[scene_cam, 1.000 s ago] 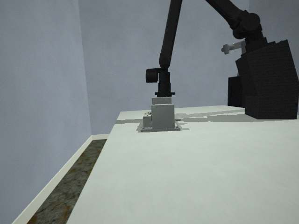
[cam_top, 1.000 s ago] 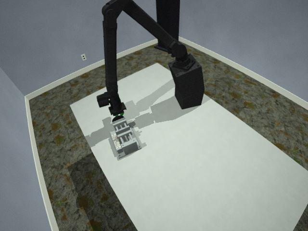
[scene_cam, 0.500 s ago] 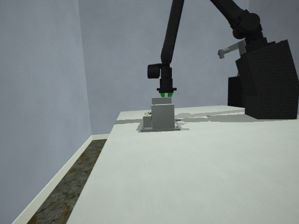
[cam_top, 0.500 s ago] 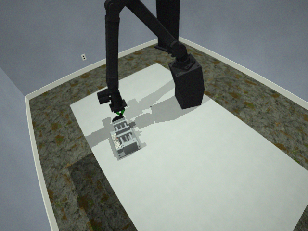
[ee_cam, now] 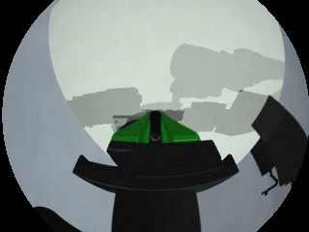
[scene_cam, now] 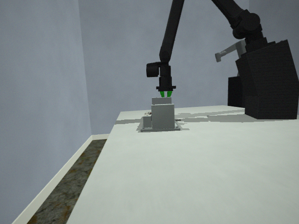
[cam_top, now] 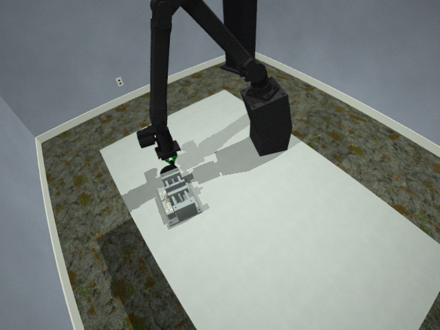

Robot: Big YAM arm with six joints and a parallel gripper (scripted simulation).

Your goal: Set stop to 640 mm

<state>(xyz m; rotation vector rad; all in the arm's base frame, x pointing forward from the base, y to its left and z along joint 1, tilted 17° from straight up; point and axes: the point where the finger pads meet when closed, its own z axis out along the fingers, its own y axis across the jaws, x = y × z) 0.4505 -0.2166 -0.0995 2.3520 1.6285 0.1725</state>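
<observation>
The grey stop fixture stands on the white table near its left edge; it also shows in the exterior view. A dark handwheel sits at the fixture's far end. A white scale strip runs along the fixture's left side; its marks are too small to read. My gripper with green fingers points down right over the handwheel and is shut on the handwheel's grip, which shows as a dark knob between the fingers in the wrist view. In the exterior view the fingers stand just above the fixture's top, and the handwheel is hidden behind it.
The arm's black base block stands at the back of the table, to the right of the fixture. The table's left edge runs close beside the fixture, with a drop to the mottled floor.
</observation>
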